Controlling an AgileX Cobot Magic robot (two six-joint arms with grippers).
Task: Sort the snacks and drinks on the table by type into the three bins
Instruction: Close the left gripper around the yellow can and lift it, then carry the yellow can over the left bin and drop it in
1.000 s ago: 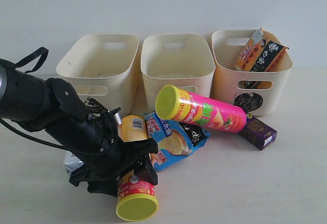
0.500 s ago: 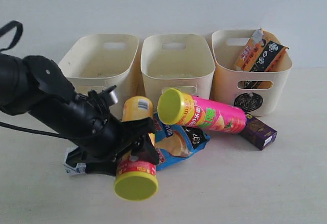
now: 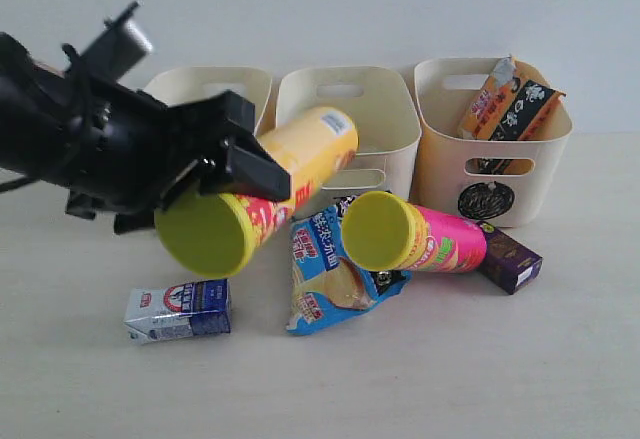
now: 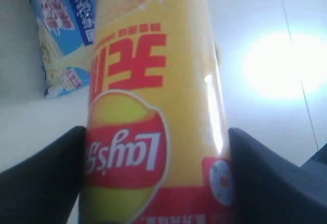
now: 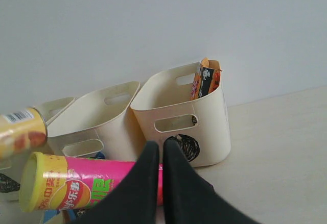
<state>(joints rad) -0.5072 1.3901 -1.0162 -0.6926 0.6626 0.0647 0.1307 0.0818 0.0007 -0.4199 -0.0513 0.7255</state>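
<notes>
Has hoisted the yellow can (image 3: 300,154) clear of the desk (image 3: 500,379) within the last second, from low at 6 o'clock of the pile up to about 10 o'clock of it. Grips it with the left fingers (image 3: 245,149) spread wide, one on each side of the barrel. Carries it tilted, lid (image 3: 200,232) toward the camera and far end aimed at 2 o'clock toward the middle bin (image 3: 390,139); cannot tell whether over its rim or just short of it.

Has jostled the pile in the lift. Pink can (image 3: 430,239) rolled lower and toward 3 o'clock, now up beside the purple carton (image 3: 510,259). Blue bag (image 3: 325,279) turned more upright beneath it. White-blue carton (image 3: 178,311) uncovered at 8 o'clock.

Keeps the right fingers (image 5: 159,145) pressed together on nothing, held well back from the right bin (image 5: 214,132), with the orange-black bag (image 3: 510,99) already inside.

Puts one can on its way to a bin, probably the middle one or the left bin (image 3: 200,77), both seemingly empty. Leaves the pink can to follow it, the blue bag to join the other bag, and both cartons for the third.
</notes>
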